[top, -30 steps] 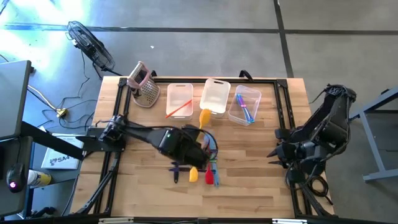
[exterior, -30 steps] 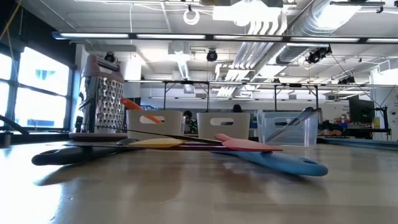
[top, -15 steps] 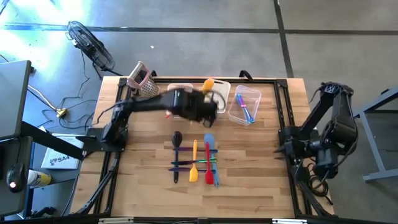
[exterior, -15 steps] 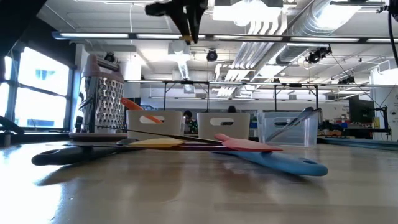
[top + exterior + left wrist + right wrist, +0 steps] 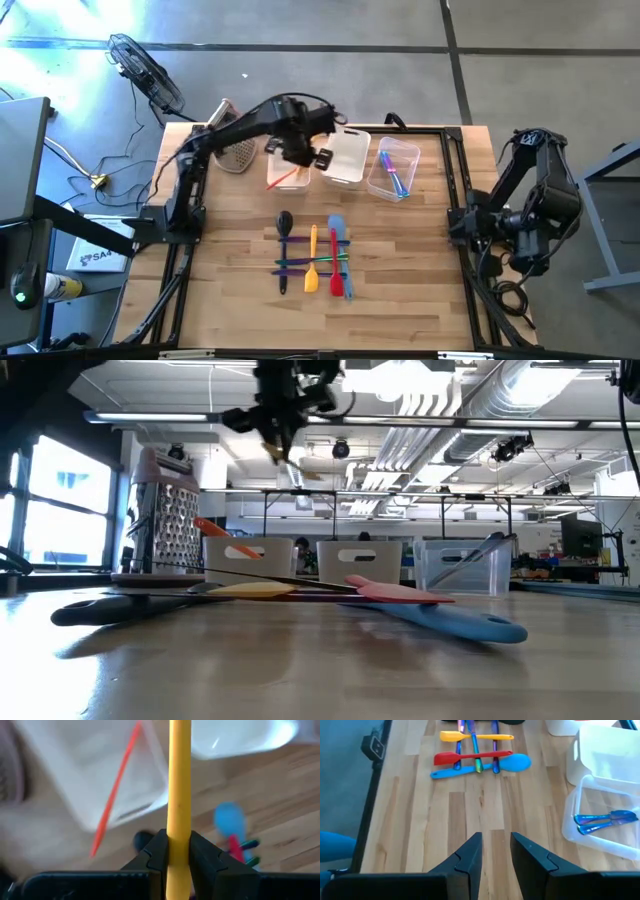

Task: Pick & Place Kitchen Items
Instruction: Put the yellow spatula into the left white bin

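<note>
The left gripper (image 5: 178,851) was clamped on a yellow utensil (image 5: 179,780), raised above the left bin (image 5: 288,160). Release should wait until the handle sat squarely over the bin. The right gripper (image 5: 496,851) waited, slightly parted and empty, at the table's right edge.

The light wooden plank table (image 5: 400,300) with a black metal frame stands on a grey concrete floor (image 5: 300,25) with dark joint lines. A black round fan (image 5: 140,62) lies on the floor beside it, with cables. The low view shows a white ceiling with silver pipes (image 5: 440,405) and a bright window (image 5: 60,510).
</note>
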